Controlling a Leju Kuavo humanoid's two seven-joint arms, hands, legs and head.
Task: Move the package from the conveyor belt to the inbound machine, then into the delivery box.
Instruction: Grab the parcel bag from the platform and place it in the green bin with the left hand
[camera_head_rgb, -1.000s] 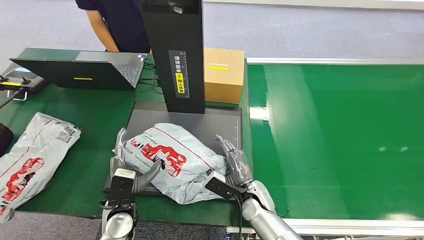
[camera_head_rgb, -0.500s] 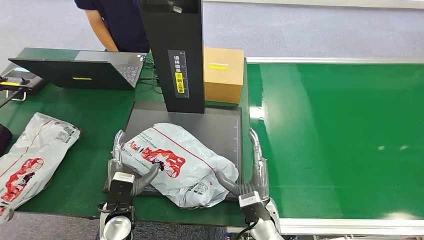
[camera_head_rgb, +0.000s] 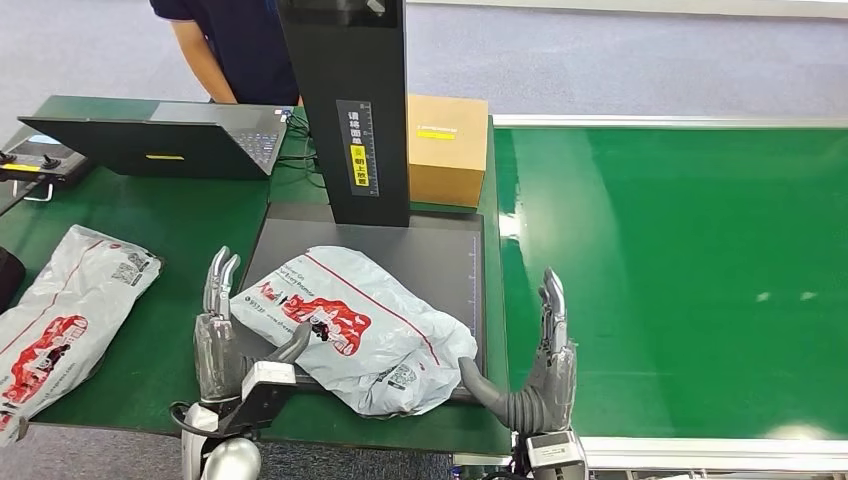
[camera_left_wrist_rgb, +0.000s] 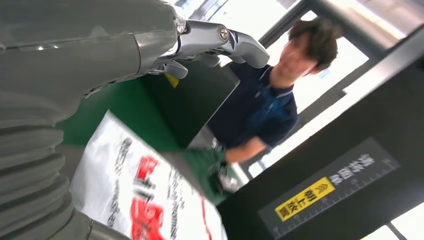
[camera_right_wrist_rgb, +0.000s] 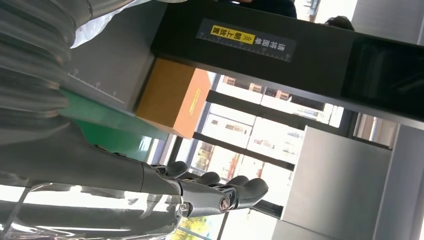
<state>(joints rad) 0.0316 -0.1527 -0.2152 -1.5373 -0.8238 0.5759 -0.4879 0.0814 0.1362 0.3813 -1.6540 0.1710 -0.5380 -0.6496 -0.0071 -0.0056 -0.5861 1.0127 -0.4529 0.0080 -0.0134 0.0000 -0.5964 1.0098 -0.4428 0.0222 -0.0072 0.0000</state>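
A grey poly-bag package (camera_head_rgb: 350, 325) with red print lies on the dark plate of the inbound machine (camera_head_rgb: 420, 250), below its black post (camera_head_rgb: 345, 110). My left hand (camera_head_rgb: 225, 335) stands upright just left of the package, fingers straight and apart, thumb near the bag's edge. To the right of the package my right hand (camera_head_rgb: 535, 370) is also upright, fingers pointing up, thumb reaching toward the bag's near corner. Neither hand holds anything. The left wrist view shows the package (camera_left_wrist_rgb: 145, 200) close below my fingers (camera_left_wrist_rgb: 220, 42).
A second grey package (camera_head_rgb: 65, 315) lies at the table's left. A cardboard box (camera_head_rgb: 447, 148) stands behind the machine, a laptop (camera_head_rgb: 150, 140) at back left. A person (camera_head_rgb: 230, 45) stands behind the table. The green conveyor belt (camera_head_rgb: 680, 270) stretches to the right.
Both hands have let go of the package and drawn outward, the left one to the left, the right one to the right onto the belt's edge. The package lies still on the plate.
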